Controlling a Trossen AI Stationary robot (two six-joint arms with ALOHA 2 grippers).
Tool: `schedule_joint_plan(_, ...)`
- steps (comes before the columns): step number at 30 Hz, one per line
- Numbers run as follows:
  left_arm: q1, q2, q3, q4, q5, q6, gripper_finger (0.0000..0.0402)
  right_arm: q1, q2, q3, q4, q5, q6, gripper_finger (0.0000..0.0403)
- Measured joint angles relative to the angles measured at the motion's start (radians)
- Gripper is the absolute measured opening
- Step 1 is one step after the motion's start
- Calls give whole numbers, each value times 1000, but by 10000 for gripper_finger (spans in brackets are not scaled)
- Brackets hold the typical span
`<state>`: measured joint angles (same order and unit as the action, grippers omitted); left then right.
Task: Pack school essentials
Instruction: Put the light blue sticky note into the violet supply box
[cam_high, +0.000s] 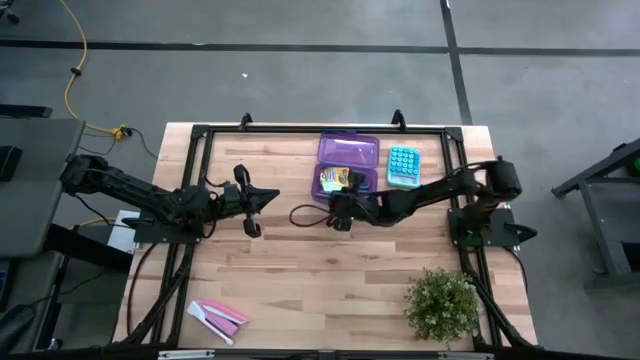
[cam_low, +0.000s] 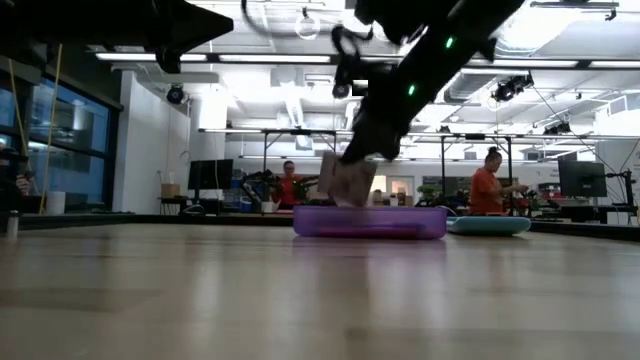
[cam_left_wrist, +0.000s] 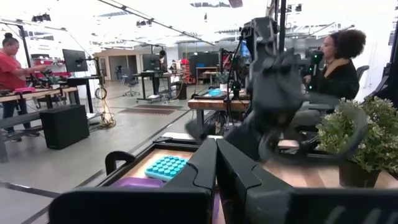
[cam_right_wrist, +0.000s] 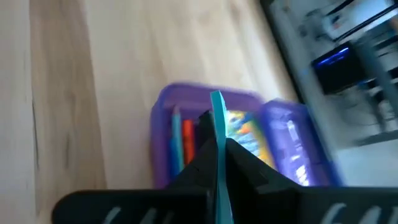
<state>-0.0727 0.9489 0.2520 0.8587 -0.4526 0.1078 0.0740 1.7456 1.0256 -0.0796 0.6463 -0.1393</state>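
1. A wood table (cam_high: 330, 270) holds an open purple box (cam_high: 347, 166) near its far edge; the lid (cam_high: 349, 150) lies flat on the far side of the tray.
2. The crayon box (cam_high: 333, 179) sits in the tray; in the right wrist view it shows as yellow (cam_right_wrist: 245, 134); an orange pen (cam_right_wrist: 187, 138) and a blue pen (cam_right_wrist: 176, 134) lie beside it in the tray.
3. The right gripper (cam_high: 337, 208) hangs just at the near edge of the purple box; its arm reaches in from the right side of the table.
4. Its jaws are pressed together on a thin teal flat thing (cam_right_wrist: 218, 152) that stands on edge between the fingers (cam_right_wrist: 249, 163); I think it may be a card or a pad, but the view is too blurry to be sure.
5. From the low view, the right gripper (cam_low: 352, 170) is just above the purple box (cam_low: 370, 221), with a pale piece at its tip.
6. The left gripper (cam_high: 262, 200) waits over the table, left of the purple box and well apart from it; its jaws are pressed together with nothing in them (cam_left_wrist: 214, 163).
7. A light-blue pad with buttons (cam_high: 402, 166) lies just right of the purple box.
8. Pink and white flat pieces (cam_high: 218, 317) lie near the front left corner.
9. A small green plant (cam_high: 441, 305) stands near the front right corner.
10. People (cam_low: 489, 183) are at desks in the room behind the table.
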Motion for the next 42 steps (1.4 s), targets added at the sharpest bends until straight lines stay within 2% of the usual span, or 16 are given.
schedule_joint_plan(3,0,0,0,-2,0,0,0,36,-65,0,-56,85,4,2)
schedule_joint_plan(5,0,0,0,-2,0,-1,0,57,-99,2,-122,193,37,2)
schedule_joint_plan(8,0,0,0,-2,0,-3,0,69,-120,2,-324,342,174,2)
schedule_joint_plan(11,0,0,0,-2,0,-10,0,60,-110,0,-461,357,290,1)
schedule_joint_plan(15,0,0,0,-2,0,-11,0,40,-86,-50,-373,336,242,1)
schedule_joint_plan(20,0,0,0,-1,-1,-25,0,-17,-75,-152,-228,225,78,1)
schedule_joint_plan(23,0,0,0,-1,-1,-12,0,-36,-75,-156,-208,192,35,0)
schedule_joint_plan(28,0,0,0,-1,-2,-1,0,-76,-75,-156,-179,70,-10,0)
schedule_joint_plan(32,0,0,0,-1,-2,-3,0,-110,-75,-156,-179,58,-44,0)
schedule_joint_plan(36,0,0,0,-1,-2,-3,0,-129,-75,-156,-170,-4,-86,0)
schedule_joint_plan(42,0,0,0,-1,-4,0,0,-106,-75,-156,-152,36,-230,0)
